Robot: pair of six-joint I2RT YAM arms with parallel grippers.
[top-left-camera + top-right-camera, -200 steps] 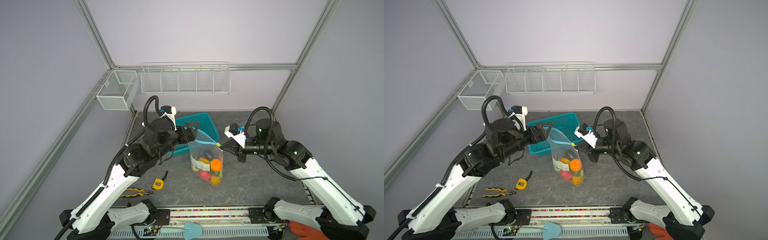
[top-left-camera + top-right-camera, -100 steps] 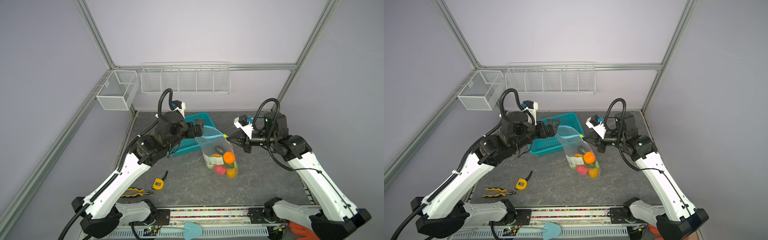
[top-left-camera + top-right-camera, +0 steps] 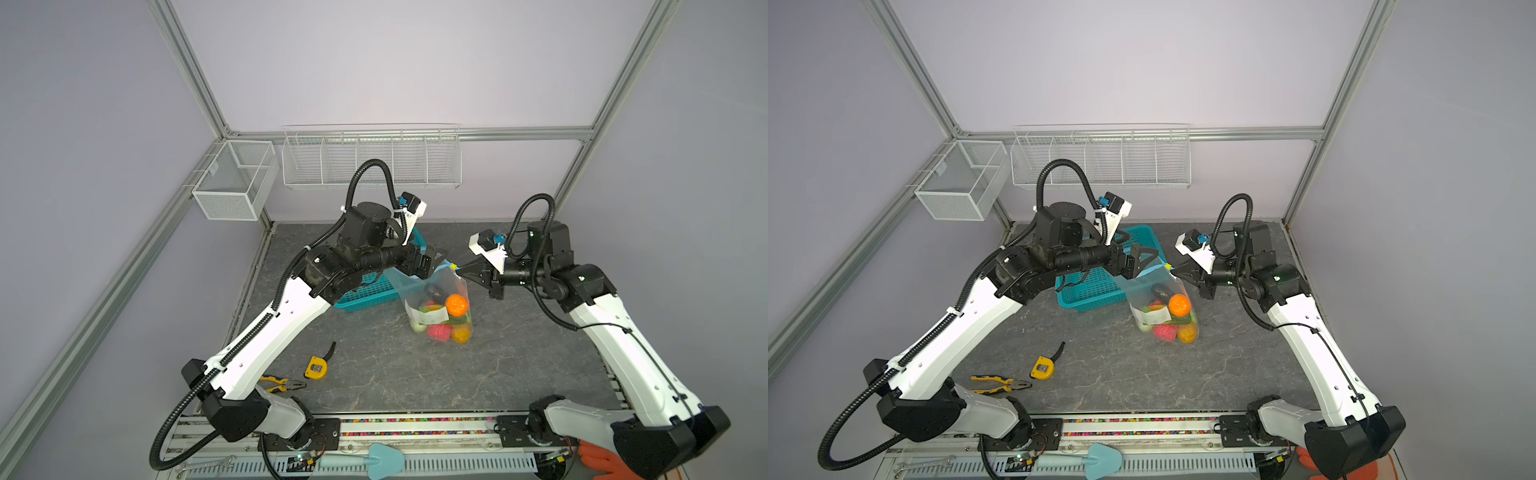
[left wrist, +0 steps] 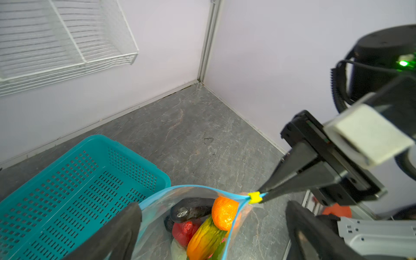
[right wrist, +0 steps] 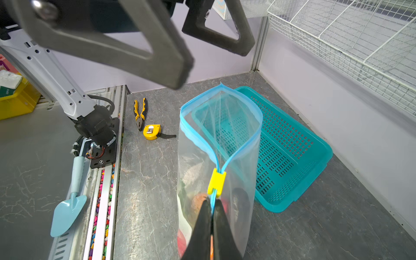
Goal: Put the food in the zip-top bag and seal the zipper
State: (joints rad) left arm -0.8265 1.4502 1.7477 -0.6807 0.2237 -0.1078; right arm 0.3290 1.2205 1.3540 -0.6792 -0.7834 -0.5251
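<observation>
The zip-top bag [image 3: 436,291] stands upright on the table with its mouth wide open. The food [image 3: 456,304] lies inside it: orange, red, yellow, green, white and dark pieces [image 4: 225,212]. The light-blue zipper [image 5: 193,135] rings the mouth, with its yellow slider [image 5: 216,181] at one end. My right gripper [image 5: 212,209] is shut on the zipper strip right beside the slider [image 4: 254,197], holding that corner up. My left gripper [image 3: 438,264] hovers open just over the mouth. In the left wrist view one of its fingers [image 4: 126,225] hides the mouth's other end.
A teal perforated basket [image 3: 365,293] lies just behind and left of the bag. A yellow tape measure [image 3: 316,368] and pliers [image 3: 282,384] lie at the front left. Wire baskets [image 3: 370,158] hang on the back wall. A blue trowel [image 3: 374,459] rests on the front rail.
Both grippers and the bag have shifted to the right and toward the back wall. The left arm has stretched out over the basket, and its jaws have spread a little wider.
</observation>
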